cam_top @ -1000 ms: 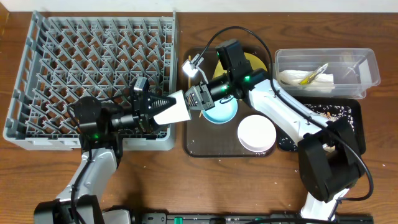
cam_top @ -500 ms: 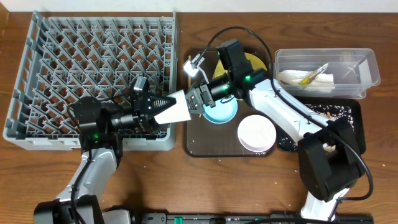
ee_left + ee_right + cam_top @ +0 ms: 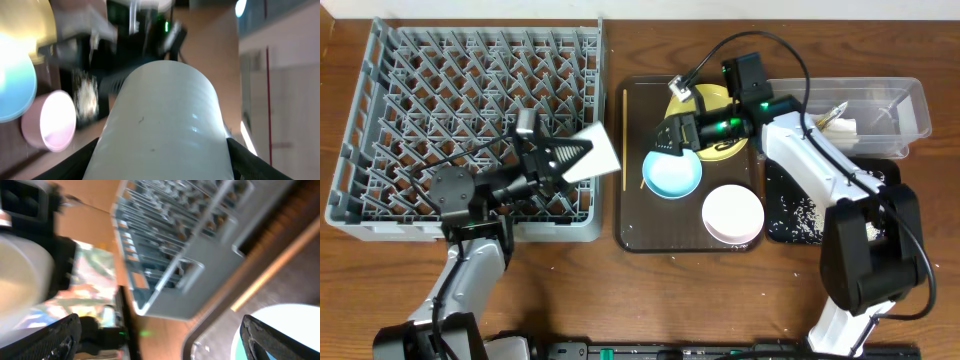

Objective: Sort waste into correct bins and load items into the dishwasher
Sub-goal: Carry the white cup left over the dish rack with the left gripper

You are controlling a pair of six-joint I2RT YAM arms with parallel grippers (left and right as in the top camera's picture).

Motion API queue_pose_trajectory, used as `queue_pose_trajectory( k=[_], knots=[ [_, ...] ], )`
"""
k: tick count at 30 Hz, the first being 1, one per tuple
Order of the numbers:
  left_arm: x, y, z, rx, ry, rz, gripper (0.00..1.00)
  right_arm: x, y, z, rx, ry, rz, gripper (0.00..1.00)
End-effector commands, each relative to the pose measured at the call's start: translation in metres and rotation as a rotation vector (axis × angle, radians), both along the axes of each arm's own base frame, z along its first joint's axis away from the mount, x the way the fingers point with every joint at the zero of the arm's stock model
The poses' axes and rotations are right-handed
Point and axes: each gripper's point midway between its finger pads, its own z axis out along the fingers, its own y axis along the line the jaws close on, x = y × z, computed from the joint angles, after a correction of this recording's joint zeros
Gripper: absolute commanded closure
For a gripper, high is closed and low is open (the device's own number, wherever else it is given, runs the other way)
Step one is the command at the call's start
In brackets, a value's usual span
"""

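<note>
My left gripper (image 3: 580, 156) is shut on the small white cup (image 3: 595, 152), holding it on its side over the right edge of the grey dishwasher rack (image 3: 470, 110). In the left wrist view the cup (image 3: 165, 120) fills the space between both fingers (image 3: 82, 160). My right gripper (image 3: 663, 140) is open and empty above the light blue bowl (image 3: 672, 175), in front of the yellow plate (image 3: 718, 105). The white bowl (image 3: 733, 213) sits on the brown tray (image 3: 650, 235). A chopstick (image 3: 624, 135) lies along that tray's left side.
The clear tub (image 3: 910, 100) at the back right holds a napkin and a yellow-green sachet. The black tray (image 3: 880, 185) below it carries scattered white rice scraps. In the right wrist view the rack (image 3: 190, 235) shows beyond the open gripper (image 3: 162, 340).
The right gripper opened, let go of the cup and drew back to the right over the blue bowl. The left gripper kept the cup over the rack's edge.
</note>
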Motion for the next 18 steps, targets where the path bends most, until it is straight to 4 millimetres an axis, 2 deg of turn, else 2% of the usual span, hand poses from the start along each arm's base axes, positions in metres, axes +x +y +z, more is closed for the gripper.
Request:
queue_pose_trajectory(
  k=[1, 8, 13, 18],
  knots=[
    [0.024, 0.023, 0.016, -0.027, -0.04, 0.16, 0.81, 0.001, -0.006, 0.015, -0.15, -0.166, -0.058, 0.01],
    [0.057, 0.057, 0.012, -0.035, 0.01, 0.361, 0.81, 0.0, -0.038, 0.04, -0.342, -0.277, -0.195, 0.01],
    [0.071, 0.06, 0.026, 0.017, -0.011, 0.364, 0.81, -0.006, -0.057, 0.058, -0.416, -0.341, -0.25, 0.01],
    [0.081, 0.061, 0.041, 0.088, -0.035, 0.355, 0.81, -0.011, -0.063, 0.067, -0.432, -0.366, -0.258, 0.01]
  ],
)
